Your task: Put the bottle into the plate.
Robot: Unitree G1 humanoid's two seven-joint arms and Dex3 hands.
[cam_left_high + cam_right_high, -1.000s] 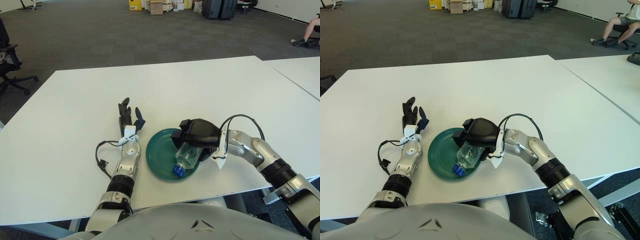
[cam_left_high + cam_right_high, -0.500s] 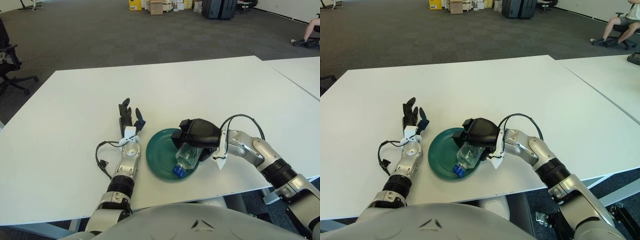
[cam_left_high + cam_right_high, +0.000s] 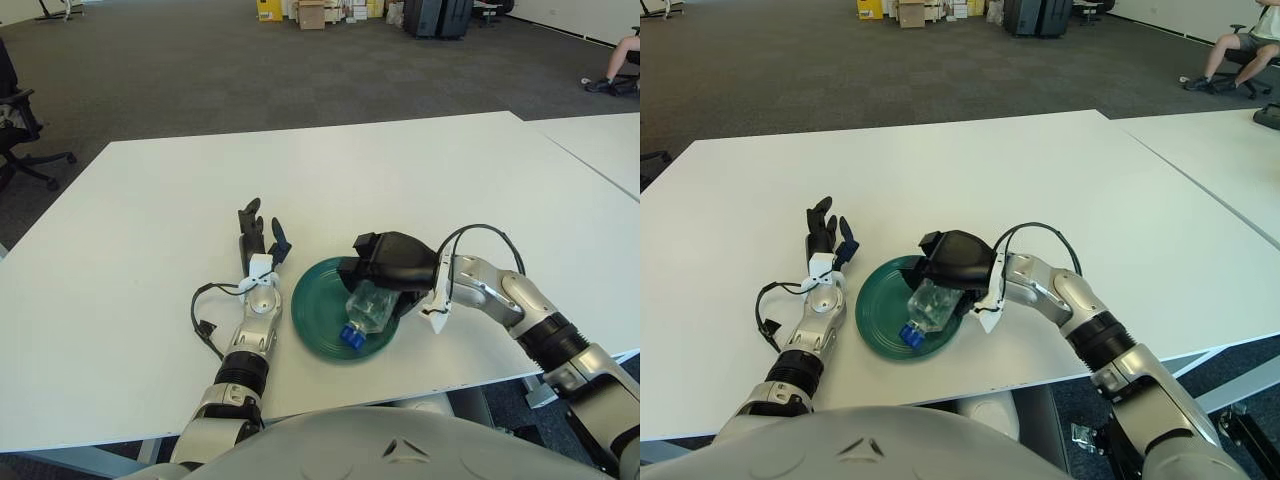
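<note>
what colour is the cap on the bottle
Blue. The bottle is clear, and its cap shows best in the left eye view, over the green plate.

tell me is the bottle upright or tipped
Tipped: the bottle lies slanted over the plate, blue cap lowest and nearest the camera, right robot hand gripping its base.

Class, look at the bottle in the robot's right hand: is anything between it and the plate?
Nothing visible. The right hand holds the bottle tilted, cap down, right over the plate, which holds nothing else. The left hand shows left of the plate, out of the way.
</note>
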